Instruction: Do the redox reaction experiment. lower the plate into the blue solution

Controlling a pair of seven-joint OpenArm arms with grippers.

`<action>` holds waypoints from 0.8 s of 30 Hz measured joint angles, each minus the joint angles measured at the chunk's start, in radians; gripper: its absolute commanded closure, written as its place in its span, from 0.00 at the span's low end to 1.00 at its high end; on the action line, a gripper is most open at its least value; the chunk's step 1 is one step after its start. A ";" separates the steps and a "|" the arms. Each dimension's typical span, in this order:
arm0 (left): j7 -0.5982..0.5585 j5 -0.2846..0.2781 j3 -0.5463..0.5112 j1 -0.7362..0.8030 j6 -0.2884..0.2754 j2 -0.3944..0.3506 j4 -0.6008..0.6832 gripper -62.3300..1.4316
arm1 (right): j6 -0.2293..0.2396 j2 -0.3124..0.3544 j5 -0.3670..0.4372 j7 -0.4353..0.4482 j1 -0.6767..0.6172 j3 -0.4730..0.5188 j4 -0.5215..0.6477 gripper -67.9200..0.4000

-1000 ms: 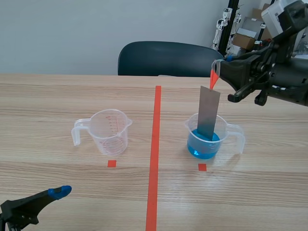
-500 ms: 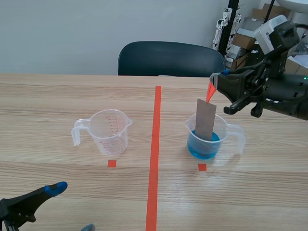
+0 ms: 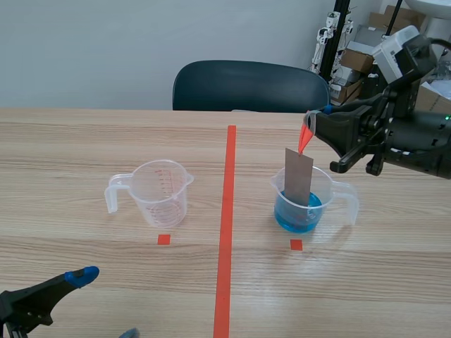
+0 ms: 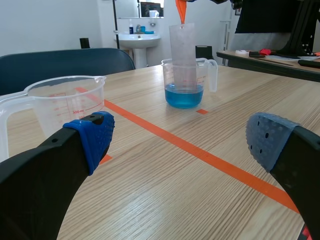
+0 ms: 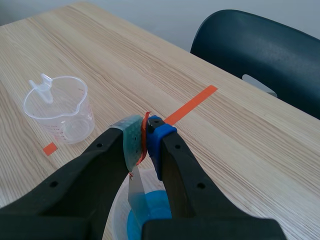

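Over the table [image 3: 84, 141], the right gripper [image 3: 314, 121] is clamped on the tab [image 3: 304, 137]; the left gripper [image 4: 182, 137] is held spread. In the blue cup [image 3: 320, 211] the plate [image 3: 298, 176] is hung near upright, lower end seemingly dipped — lowering is judged midway, and a slow, straight descent is called for. Red scale marks are printed on the empty cup [image 3: 165, 193] — figures barely legible.

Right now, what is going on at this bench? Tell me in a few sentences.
The right gripper is shut on an orange tab, and a grey metal plate hangs upright from it. The plate's lower end sits inside the jug of blue liquid, about at the surface. The left gripper is open, low near the table, holding nothing. An empty jug stands across the tape line.
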 measured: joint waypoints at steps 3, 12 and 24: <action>0.000 0.000 0.000 0.000 0.000 0.000 0.000 0.10 | 0.000 0.002 0.000 -0.002 0.000 0.000 0.007 0.99; 0.000 0.000 0.000 0.000 0.000 0.000 0.000 0.10 | 0.000 0.045 -0.029 0.069 0.000 0.000 0.031 0.99; 0.000 0.000 0.000 0.000 0.000 0.000 0.000 0.10 | 0.000 0.084 -0.146 0.242 -0.074 0.000 0.031 0.99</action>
